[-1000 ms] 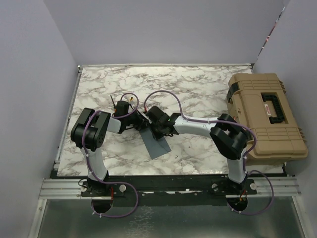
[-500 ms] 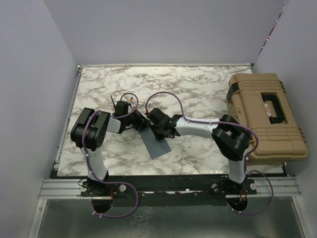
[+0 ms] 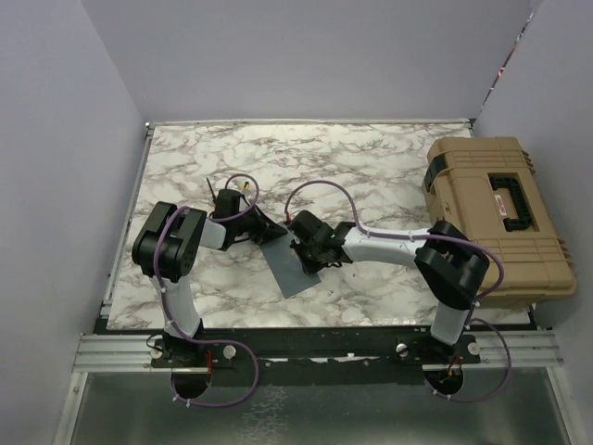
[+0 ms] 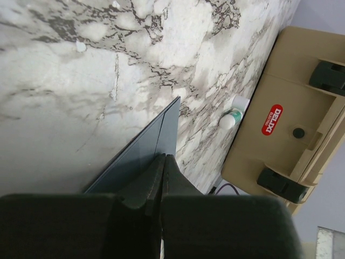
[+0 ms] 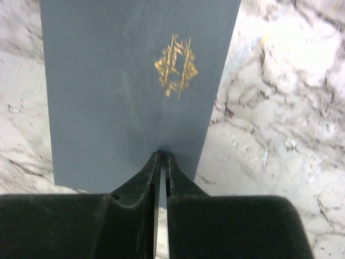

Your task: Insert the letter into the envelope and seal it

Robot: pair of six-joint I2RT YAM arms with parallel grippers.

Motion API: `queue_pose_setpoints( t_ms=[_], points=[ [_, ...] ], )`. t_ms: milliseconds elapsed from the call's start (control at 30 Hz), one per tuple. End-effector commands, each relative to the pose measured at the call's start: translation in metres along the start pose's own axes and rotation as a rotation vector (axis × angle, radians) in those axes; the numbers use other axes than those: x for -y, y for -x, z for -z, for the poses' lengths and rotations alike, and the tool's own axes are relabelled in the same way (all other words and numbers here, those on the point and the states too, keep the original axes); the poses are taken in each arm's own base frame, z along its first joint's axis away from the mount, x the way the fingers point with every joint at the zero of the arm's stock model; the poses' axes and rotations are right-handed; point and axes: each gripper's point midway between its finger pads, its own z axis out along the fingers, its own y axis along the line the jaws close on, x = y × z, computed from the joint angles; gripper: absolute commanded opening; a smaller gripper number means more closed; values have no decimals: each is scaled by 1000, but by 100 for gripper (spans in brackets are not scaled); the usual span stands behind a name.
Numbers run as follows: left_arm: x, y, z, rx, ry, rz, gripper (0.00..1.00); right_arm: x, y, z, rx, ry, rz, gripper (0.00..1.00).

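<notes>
Left tool [image 4: 163,157] at bottom centre, dark fingers [image 4: 144,183] pressed together, pressing down on the envelope [image 4: 153,141]. Envelope is slate grey-blue and flat, runs up to a sharp corner, one fold line visible. White marble table [image 4: 81,81] with dark veins fills the left and top. Tan hard case [image 4: 291,81] at right with a red oval label [image 4: 273,119] and two black latches [image 4: 280,183]. Small white cylinder with a green band [image 4: 232,116] sits just beside the case.
</notes>
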Motion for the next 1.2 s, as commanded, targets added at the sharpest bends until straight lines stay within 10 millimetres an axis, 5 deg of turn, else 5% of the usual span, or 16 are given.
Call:
queue_pose_setpoints(
  t_ms=[0,200,467,667,767,967,1167],
  points=[
    [-68,-11,3,12,217,82,0,29,-134,15,-450,-87,-6,8],
    [-64,-7,4,13,218,62,0,28,-136,26,-439,-99,-57,8],
    [-5,10,17,12,147,-123,6,13,-41,67,-144,41,-117,14],
    [63,16,42,26,27,-266,31,60,19,83,32,-33,-219,21],
    [84,22,57,74,18,-322,38,84,40,88,104,-69,-178,32],
    [86,51,98,295,195,-431,58,112,46,90,96,-136,166,46],
    [89,73,160,578,327,-516,97,137,38,72,15,-210,298,48]
  ],
)
